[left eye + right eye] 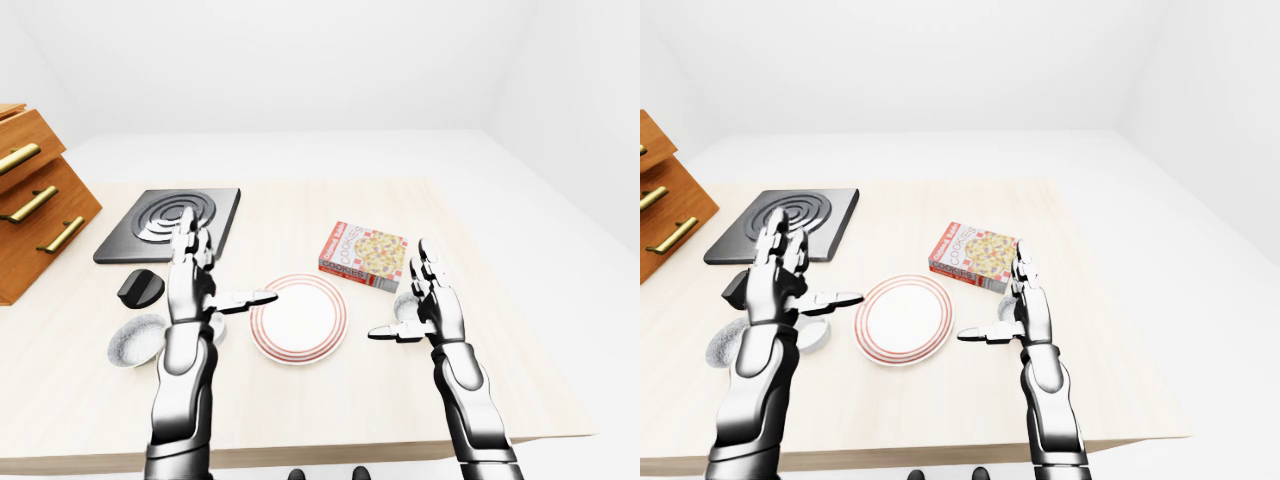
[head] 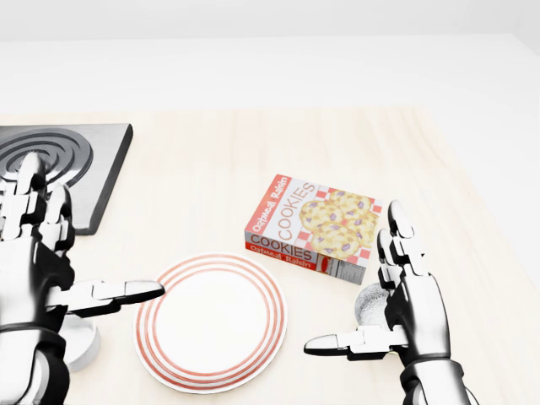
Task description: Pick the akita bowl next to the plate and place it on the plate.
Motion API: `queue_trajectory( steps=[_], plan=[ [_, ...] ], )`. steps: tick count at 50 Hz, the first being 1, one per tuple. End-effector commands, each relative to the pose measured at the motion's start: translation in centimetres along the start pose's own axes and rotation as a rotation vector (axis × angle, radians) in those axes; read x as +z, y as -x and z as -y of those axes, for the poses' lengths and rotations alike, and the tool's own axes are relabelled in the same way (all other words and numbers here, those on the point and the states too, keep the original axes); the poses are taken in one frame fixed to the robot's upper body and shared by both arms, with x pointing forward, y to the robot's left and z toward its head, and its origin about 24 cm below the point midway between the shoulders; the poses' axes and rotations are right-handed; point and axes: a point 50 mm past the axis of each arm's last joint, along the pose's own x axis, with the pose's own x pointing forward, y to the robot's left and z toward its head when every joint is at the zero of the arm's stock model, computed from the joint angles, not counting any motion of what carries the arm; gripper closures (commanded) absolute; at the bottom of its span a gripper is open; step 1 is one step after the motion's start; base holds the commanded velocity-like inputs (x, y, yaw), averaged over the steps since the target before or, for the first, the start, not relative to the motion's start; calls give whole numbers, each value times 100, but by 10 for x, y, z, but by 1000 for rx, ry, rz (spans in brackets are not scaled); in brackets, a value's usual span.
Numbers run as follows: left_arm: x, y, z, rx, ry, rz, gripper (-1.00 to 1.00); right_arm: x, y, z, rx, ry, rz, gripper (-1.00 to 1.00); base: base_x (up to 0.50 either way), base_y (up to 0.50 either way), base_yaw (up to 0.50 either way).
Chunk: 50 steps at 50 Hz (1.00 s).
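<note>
The white plate point(image 2: 211, 322) with red rings lies on the wooden table between my two hands. A small grey-speckled bowl point(image 2: 369, 305) sits to the plate's right, below the cookie box, and my right hand point(image 2: 354, 283) mostly hides it. That hand is open, thumb pointing left, fingers up. Another pale bowl point(image 2: 80, 342) stands just left of the plate, partly behind my open left hand point(image 2: 93, 232). Neither hand holds anything.
A cookie box point(image 1: 363, 256) lies to the upper right of the plate. A black stove plate point(image 1: 170, 224) is at upper left, with a black stove knob and a white bowl point(image 1: 138, 340) below it. A wooden drawer cabinet point(image 1: 30, 200) stands at the far left.
</note>
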Motion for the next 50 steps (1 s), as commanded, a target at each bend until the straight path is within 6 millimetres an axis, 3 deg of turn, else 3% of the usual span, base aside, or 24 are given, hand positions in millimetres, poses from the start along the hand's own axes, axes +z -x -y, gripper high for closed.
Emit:
queue_trajectory(
  steps=[1, 3, 4, 9, 30, 50],
  plan=[
    [51, -14, -25, 92, 30, 209, -100, 0, 0, 0, 0, 1, 1, -100, 0, 0, 0],
    [51, -14, -25, 92, 31, 209, -100, 0, 0, 0, 0, 1, 1, -100, 0, 0, 0],
    [70, -18, -41, 143, 35, 284, -100, -1, 0, 0, -1, 2, 2, -100, 0, 0, 0],
    [86, -21, -54, 188, 45, 339, -100, -1, 0, 0, -2, 4, 2, -100, 0, 0, 0],
    [105, -24, -76, 261, 63, 399, -100, -2, 0, 0, -2, 12, 6, -100, 0, 0, 0],
    [103, -26, -83, 284, 65, 383, -100, -1, 1, 0, -2, 17, 7, -100, 0, 0, 0]
  ],
)
